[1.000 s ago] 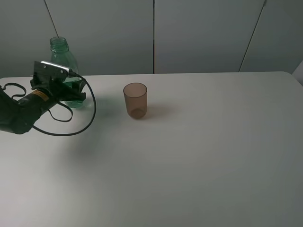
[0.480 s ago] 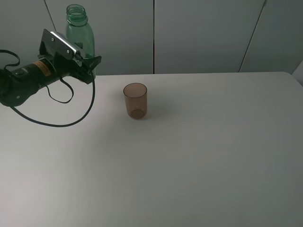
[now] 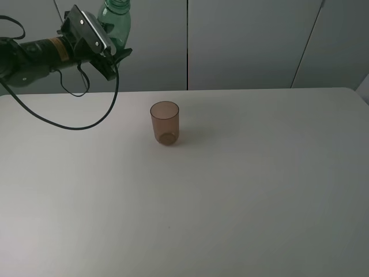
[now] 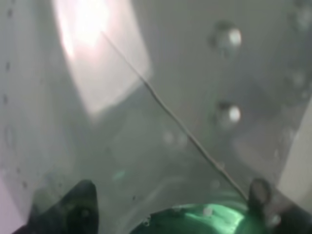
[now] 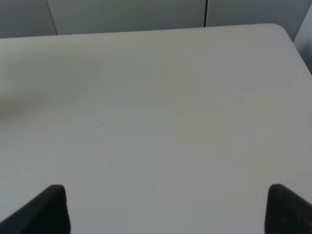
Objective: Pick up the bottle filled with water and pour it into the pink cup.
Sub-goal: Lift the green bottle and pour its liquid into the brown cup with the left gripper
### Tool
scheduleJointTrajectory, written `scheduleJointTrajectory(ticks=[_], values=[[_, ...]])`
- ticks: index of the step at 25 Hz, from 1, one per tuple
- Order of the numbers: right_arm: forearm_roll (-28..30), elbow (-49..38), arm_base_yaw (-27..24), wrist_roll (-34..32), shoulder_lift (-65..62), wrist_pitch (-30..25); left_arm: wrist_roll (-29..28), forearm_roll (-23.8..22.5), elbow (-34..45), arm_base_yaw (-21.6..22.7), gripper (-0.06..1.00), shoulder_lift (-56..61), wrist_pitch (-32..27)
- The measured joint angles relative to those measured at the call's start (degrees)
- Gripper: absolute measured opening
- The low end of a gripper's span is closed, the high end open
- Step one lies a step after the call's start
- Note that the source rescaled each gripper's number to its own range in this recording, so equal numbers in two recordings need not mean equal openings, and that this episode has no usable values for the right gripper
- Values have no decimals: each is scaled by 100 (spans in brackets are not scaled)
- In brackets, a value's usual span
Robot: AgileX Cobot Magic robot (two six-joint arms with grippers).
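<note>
Exterior high view: the left tool (image 3: 110,53) clamps the green bottle (image 3: 117,27) from the side and holds it in the air at the upper left of the scene, well clear of the desk (image 3: 230,190) and in front of grey wall panels (image 3: 248,40). The bottle is close to upright, and its open neck is cut by the picture's top edge. Whether it holds water cannot be told. A black cable (image 3: 75,128) loops down from the arm over the far left part of the desk. The pink cup (image 3: 165,123) stands upright on the desk, left of the middle and towards the far edge. It is below and to the right of the bottle, well apart from it. The left wrist view is blurred, but it shows the bottle's green plastic (image 4: 204,219) sitting between two dark fingers (image 4: 80,209). The right wrist view shows the right tool (image 5: 168,209) with its jaws spread wide and nothing between them, over bare white desk.
</note>
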State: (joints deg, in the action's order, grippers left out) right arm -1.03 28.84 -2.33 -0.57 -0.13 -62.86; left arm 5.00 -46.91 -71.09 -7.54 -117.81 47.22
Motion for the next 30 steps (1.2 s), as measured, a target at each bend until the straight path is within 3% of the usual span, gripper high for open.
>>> scheduleJointTrajectory(ticks=[16,23,30], values=[[0,0,0,0,0,0,28,-1307,-1080,0,1,-947,136],[0,0,0,0,0,0,357,-2078,-1480,0,1,-1157,136],[11,0,0,0,0,0,855,-2333,-1740,0,1,-1541,151]])
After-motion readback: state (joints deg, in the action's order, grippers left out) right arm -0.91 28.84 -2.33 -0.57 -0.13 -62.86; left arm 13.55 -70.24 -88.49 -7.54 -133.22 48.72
